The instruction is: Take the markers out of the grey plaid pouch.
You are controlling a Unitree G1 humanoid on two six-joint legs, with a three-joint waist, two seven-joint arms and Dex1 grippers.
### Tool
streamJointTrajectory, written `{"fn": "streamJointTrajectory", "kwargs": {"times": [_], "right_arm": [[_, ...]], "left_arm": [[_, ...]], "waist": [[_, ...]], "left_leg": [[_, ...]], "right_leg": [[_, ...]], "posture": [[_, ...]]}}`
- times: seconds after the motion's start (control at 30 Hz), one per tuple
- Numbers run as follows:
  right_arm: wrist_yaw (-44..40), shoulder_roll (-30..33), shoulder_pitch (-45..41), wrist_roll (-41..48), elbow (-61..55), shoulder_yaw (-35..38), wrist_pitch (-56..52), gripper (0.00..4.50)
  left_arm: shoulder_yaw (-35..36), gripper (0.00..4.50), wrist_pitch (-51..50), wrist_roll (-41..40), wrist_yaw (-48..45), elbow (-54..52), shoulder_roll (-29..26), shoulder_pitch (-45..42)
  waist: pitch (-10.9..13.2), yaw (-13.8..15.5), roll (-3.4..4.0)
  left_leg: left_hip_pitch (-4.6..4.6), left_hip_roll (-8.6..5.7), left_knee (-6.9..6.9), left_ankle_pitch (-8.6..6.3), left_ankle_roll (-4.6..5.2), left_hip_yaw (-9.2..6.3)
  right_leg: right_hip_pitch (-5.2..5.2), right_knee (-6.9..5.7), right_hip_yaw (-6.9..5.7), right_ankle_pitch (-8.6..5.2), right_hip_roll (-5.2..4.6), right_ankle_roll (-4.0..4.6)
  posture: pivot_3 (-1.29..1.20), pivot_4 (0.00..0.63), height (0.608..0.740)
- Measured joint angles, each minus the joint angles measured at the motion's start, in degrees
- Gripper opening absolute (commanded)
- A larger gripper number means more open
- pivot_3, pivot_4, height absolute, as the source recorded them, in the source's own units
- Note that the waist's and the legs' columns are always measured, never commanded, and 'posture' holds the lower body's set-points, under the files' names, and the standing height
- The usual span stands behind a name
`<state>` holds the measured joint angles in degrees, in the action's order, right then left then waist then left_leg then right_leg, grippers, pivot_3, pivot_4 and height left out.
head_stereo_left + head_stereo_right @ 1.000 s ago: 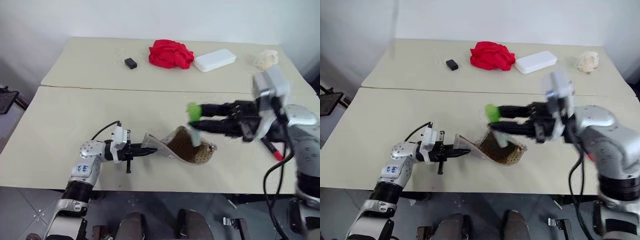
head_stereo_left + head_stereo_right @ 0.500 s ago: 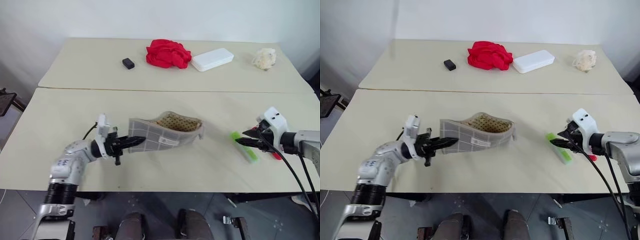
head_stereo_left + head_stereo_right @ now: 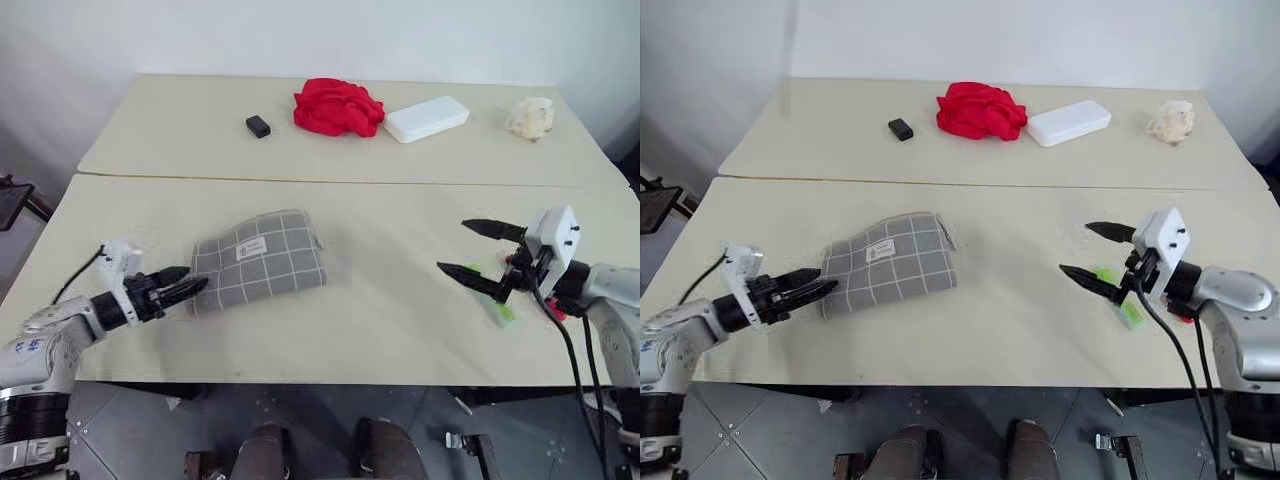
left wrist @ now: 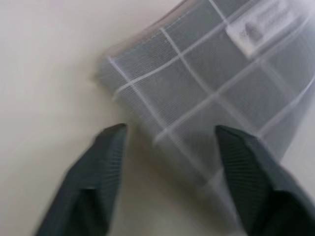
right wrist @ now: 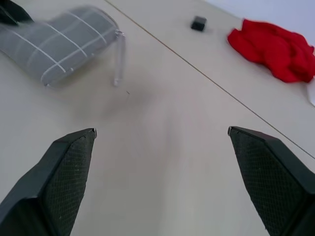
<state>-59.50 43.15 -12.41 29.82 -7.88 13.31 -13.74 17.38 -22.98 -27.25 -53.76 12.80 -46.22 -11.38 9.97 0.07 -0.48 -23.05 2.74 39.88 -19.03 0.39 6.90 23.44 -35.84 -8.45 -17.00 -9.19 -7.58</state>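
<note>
Both tools empty: left tool parted beside grey plaid pouch, right tool wide above green marker.

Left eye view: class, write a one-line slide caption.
Both open end effectors flank the flat grey plaid pouch; a green marker lies near the right one.

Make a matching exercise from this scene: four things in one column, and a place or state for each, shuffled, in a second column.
Things:
1. grey plaid pouch
2. light green marker
3. right gripper
4. red cloth

Places or states:
A. on the far table beside the white box
B. lying flat near the left gripper
C. on the table below the right gripper
D. open, holding nothing

Pairs: 1-B, 2-C, 3-D, 4-A
</note>
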Motion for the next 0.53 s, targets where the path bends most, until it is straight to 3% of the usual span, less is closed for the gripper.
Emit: {"fn": "streamJointTrajectory", "kwargs": {"times": [0.03,0.1,0.17,0.2,0.33,0.53], "right_arm": [[-1.12,-0.64,1.83,1.09,-2.15,-0.66,-0.03,4.50],[-2.01,-1.42,4.16,1.16,-3.97,-1.73,0.60,4.50],[-2.56,-3.00,6.77,1.11,-5.57,-2.33,2.22,4.50],[-3.08,-3.29,8.06,0.98,-6.15,-2.40,3.31,4.50],[-6.66,-3.08,13.26,-0.97,-6.81,-2.30,9.70,4.50],[-7.07,-3.15,12.88,-2.85,-4.31,-1.60,16.29,4.50]], "left_arm": [[0.04,3.60,4.55,2.26,-1.47,2.74,-1.89,0.59],[0.08,3.78,9.22,3.70,-4.37,4.35,-3.39,1.60],[0.40,4.35,14.36,3.85,-7.15,4.62,-3.44,2.41],[1.05,4.43,18.16,3.91,-7.90,4.64,-3.16,2.67],[4.89,4.43,25.40,2.52,-13.87,1.13,-4.42,7.41],[4.78,4.43,27.42,3.65,-11.08,-8.74,-3.45,10.68]], "waist": [[0.00,0.03,0.00],[0.00,0.02,0.00],[0.00,0.09,0.01],[0.00,0.09,0.00],[0.00,-0.27,0.00],[0.00,-0.26,0.00]], "left_leg": [[0.00,0.00,-0.02,0.00,0.00,-0.01],[-0.01,0.00,-0.04,-0.01,0.01,0.02],[-0.01,-0.01,-0.07,-0.02,0.03,0.01],[-0.01,-0.01,-0.06,-0.02,0.02,0.00],[0.07,0.00,-0.13,-0.04,0.01,0.09],[0.42,0.01,-0.23,-0.04,0.01,0.17]], "right_leg": [[0.00,0.00,0.00,0.00,0.00,0.00],[0.02,0.02,0.01,0.00,-0.01,0.00],[0.02,0.04,0.01,0.00,-0.03,0.00],[0.03,0.02,0.01,0.00,-0.03,0.00],[0.03,0.03,0.03,0.00,-0.02,0.00],[-0.10,-0.06,0.25,0.00,-0.02,0.00]], "posture": [[0.00,0.150,0.740],[0.00,0.150,0.740],[0.00,0.150,0.740],[0.00,0.150,0.740],[0.00,0.150,0.740],[0.00,0.150,0.740]]}}
